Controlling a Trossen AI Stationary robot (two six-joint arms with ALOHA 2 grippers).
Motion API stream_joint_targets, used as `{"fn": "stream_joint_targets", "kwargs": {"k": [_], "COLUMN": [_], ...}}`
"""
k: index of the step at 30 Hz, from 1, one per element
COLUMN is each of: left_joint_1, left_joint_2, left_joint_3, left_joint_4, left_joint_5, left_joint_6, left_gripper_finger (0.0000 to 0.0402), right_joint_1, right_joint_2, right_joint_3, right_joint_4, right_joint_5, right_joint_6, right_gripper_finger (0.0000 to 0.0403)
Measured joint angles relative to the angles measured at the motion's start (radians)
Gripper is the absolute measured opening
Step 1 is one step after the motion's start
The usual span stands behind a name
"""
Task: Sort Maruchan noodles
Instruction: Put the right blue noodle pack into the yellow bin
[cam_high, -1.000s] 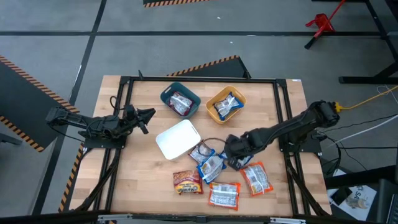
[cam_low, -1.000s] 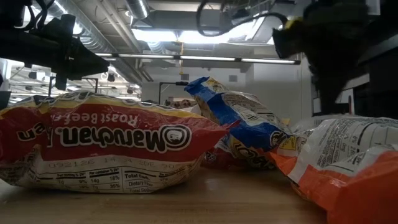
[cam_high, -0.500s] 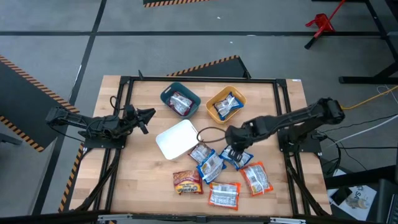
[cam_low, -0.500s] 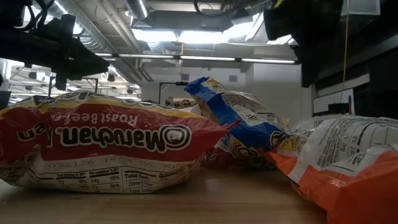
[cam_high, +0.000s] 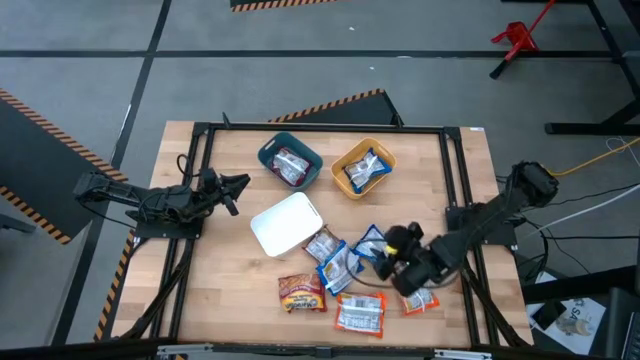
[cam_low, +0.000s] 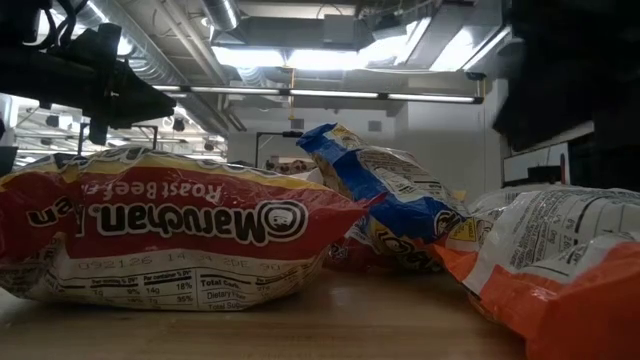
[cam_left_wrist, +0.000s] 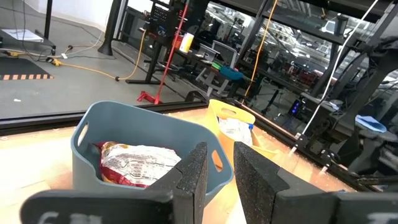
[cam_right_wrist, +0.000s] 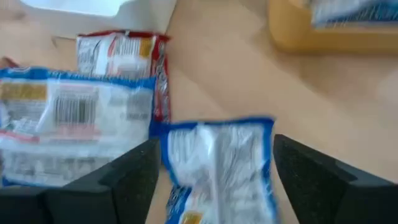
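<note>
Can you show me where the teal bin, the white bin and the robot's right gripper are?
teal bin (cam_high: 273, 148): high view, on its rim.
white bin (cam_high: 283, 224): high view, on its bare inside.
right gripper (cam_right_wrist: 211, 180): right wrist view, midway between its open fingers, over a blue-and-white packet.

I see a teal bin (cam_high: 290, 160) holding a dark red and silver packet (cam_high: 291, 166), and an orange bin (cam_high: 364, 168) holding a blue-and-white packet (cam_high: 364, 170). The white bin (cam_high: 285, 223) sits on the pale wood table (cam_high: 230, 290). My loose packets: brown-red with yellow (cam_high: 302, 294), orange-and-white (cam_high: 361, 314), blue-and-white (cam_high: 339, 267).
</note>
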Motion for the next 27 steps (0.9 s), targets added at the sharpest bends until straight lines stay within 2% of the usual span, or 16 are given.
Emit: {"fn": "stream_joint_targets", "kwargs": {"k": [4, 8, 17, 21, 27], "left_joint_1": [0.0, 0.0, 0.0, 0.0, 0.0], "left_joint_2": [0.0, 0.0, 0.0, 0.0, 0.0], "left_joint_3": [0.0, 0.0, 0.0, 0.0, 0.0], "left_joint_4": [0.0, 0.0, -0.003, -0.006, -0.007], "left_joint_5": [0.0, 0.0, -0.038, -0.071, -0.071], "left_joint_6": [-0.001, -0.008, -0.03, -0.06, -0.061], "left_gripper_finger": [0.0073, 0.0073, 0.0073, 0.0073, 0.0073], "right_joint_1": [0.059, 0.063, 0.062, 0.062, 0.062], "right_joint_2": [0.015, 0.067, 0.242, 0.25, 0.251], "right_joint_3": [-0.114, -0.19, -0.211, -0.212, -0.213], "right_joint_4": [0.189, 0.362, 0.373, 0.371, 0.38], "right_joint_5": [0.045, 0.047, 0.092, 0.099, 0.107], "right_joint_6": [0.079, 0.053, 0.049, 0.061, 0.06], "right_gripper_finger": [0.0295, 0.0295, 0.0286, 0.0232, 0.0089]}}
